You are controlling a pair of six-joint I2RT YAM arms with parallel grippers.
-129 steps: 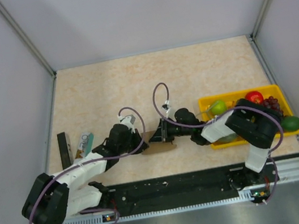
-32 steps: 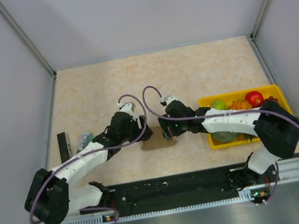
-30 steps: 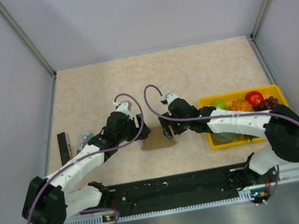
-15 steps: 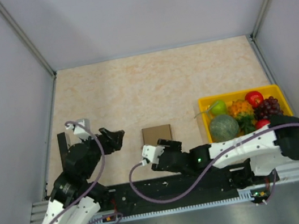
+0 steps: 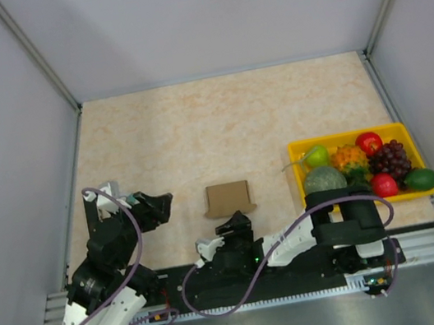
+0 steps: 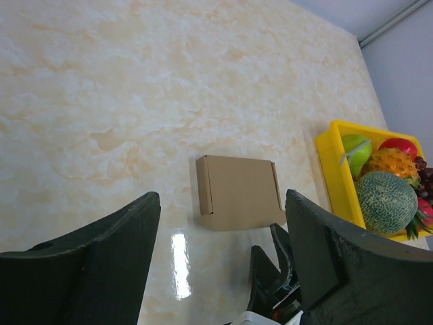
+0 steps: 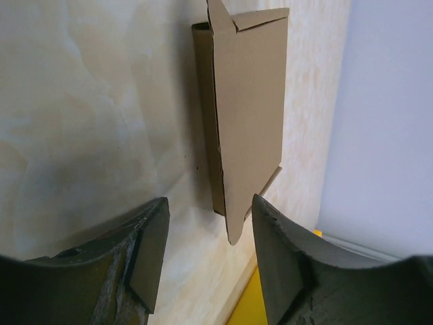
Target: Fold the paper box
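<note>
The paper box lies alone on the table as a flat brown carton, with a small flap sticking out at its near right corner. My left gripper hangs to its left, open and empty. In the left wrist view the paper box lies beyond the left gripper, well apart from its fingers. My right gripper sits low by the near edge, just in front of the box. The right wrist view has the paper box ahead of the open right gripper, with nothing held.
A yellow tray of fruit stands at the right, also visible as the tray wall in the left wrist view. Grey walls close in the table on three sides. The arms' base rail runs along the near edge.
Both arms have pulled back from the box, leaving it lying free. The left arm swung left; the right gripper dropped low in front of the box and opened partway.
</note>
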